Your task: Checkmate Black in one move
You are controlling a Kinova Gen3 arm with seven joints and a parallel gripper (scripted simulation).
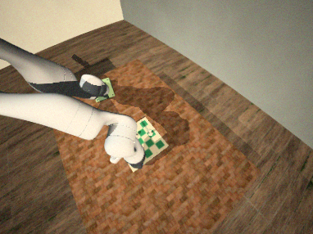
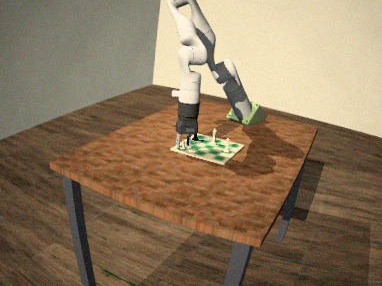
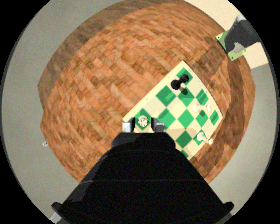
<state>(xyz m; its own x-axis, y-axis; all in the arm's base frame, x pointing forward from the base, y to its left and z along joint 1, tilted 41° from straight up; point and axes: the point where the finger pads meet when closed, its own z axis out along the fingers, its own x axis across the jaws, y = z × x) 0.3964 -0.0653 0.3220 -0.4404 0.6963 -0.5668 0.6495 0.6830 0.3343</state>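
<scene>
White, the small piece (image 3: 143, 122) stands on a near-edge square of the green chessboard (image 3: 185, 120) on the wooden tabletop (image 2: 150, 180), jaws parted either side and gripping nothing, presumably so it stays upright there.

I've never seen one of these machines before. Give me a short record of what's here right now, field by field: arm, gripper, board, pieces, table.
arm: white, jointed, mounted on a green base, reaching straight down over the board's near corner
gripper: gripper open, fingers standing either side of a small white piece, holding nothing
board: green-and-cream chessboard, lying flat
pieces: a tall white piece, a shorter white piece, a black piece at the far edge; types too small to tell
table: wooden table on grey legs
</scene>
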